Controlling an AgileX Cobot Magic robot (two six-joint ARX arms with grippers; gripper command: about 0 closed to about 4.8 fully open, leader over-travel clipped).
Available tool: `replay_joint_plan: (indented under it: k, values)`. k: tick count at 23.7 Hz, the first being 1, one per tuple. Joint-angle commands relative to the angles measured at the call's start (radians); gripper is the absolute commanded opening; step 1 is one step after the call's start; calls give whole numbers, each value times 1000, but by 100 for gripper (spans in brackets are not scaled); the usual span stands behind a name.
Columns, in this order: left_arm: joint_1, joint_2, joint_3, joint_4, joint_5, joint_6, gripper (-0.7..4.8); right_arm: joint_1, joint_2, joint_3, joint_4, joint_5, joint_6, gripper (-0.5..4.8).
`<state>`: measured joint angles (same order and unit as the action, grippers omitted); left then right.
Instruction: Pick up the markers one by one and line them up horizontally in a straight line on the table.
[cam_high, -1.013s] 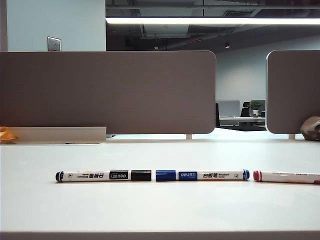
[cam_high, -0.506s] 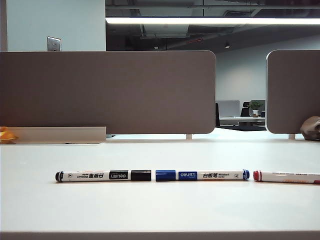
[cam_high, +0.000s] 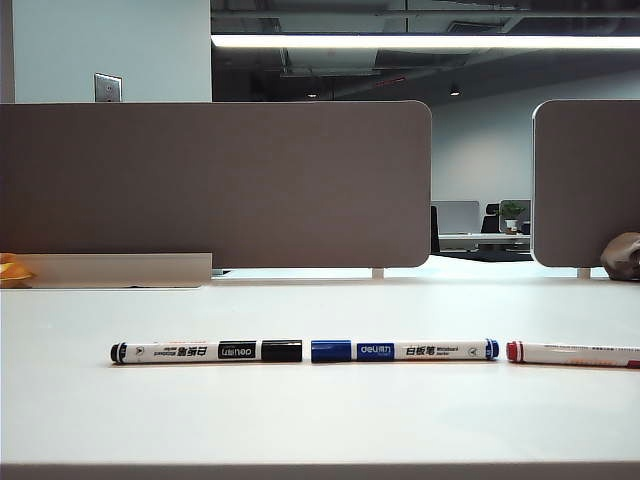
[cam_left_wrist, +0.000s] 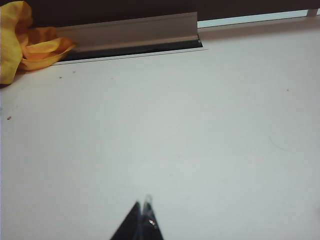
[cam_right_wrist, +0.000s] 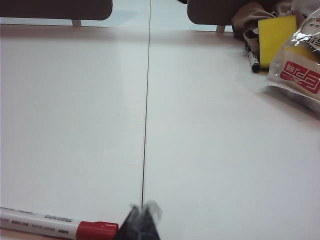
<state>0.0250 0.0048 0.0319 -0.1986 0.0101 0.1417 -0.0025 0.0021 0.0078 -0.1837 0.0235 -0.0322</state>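
Note:
Three markers lie end to end in one row across the white table (cam_high: 320, 420): the black-capped marker (cam_high: 205, 352) on the left, the blue-capped marker (cam_high: 404, 350) in the middle, the red-capped marker (cam_high: 572, 353) at the right, running past the frame edge. Neither arm shows in the exterior view. In the right wrist view my right gripper (cam_right_wrist: 141, 212) is shut and empty, just beside the cap of the red-capped marker (cam_right_wrist: 57, 224) and apart from it. In the left wrist view my left gripper (cam_left_wrist: 142, 205) is shut with nothing in it, over bare table (cam_left_wrist: 200, 125).
Grey-brown partition panels (cam_high: 215, 185) stand behind the table. A yellow-orange cloth (cam_left_wrist: 20, 40) and a grey rail (cam_left_wrist: 130, 31) lie at the far left. At the far right sit a yellow sponge (cam_right_wrist: 276, 32), a plastic packet (cam_right_wrist: 300, 67) and another pen (cam_right_wrist: 253, 60). A seam (cam_right_wrist: 146, 115) runs along the table.

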Motion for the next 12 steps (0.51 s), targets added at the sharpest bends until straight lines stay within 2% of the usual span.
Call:
replay_joint_plan:
  k: [1,12]
  values:
    - [1,1,2,13,2,0,-5,-2,0,-7,8,0,-2,-1]
    - [1,1,2,-11,21,-4,-5,-2,0,-7,5,-7,3,-1]
